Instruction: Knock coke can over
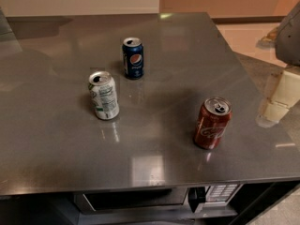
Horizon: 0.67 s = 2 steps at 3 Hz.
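Red coke can [212,123] stands upright at lower right of the table [56,149], untouched; the knock-over is not yet done. Gripper [277,97] hangs at the right edge, clear of it; open or closed, I cannot tell.

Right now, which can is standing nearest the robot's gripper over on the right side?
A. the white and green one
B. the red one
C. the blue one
B: the red can stands upright on the right part of the table, nearest the gripper at the right edge of the view. The blue can and the white and green can stand further left.
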Available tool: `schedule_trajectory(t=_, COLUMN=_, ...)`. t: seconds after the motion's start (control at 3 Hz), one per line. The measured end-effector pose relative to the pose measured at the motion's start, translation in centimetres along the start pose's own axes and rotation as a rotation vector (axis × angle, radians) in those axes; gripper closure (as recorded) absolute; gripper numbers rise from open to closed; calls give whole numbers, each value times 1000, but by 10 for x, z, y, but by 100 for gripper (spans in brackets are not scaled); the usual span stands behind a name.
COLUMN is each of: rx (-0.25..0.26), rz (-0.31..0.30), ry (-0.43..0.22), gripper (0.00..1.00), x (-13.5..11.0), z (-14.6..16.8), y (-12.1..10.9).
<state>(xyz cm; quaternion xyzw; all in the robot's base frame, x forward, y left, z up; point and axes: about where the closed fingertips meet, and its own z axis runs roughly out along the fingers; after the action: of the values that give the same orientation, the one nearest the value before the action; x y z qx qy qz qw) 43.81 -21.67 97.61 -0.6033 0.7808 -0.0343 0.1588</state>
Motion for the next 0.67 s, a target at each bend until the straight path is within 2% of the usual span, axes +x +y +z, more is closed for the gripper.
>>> schedule_trajectory(t=0.67, rx=-1, rz=-30, ry=-46, gripper=0, x=-10, z=12, y=11)
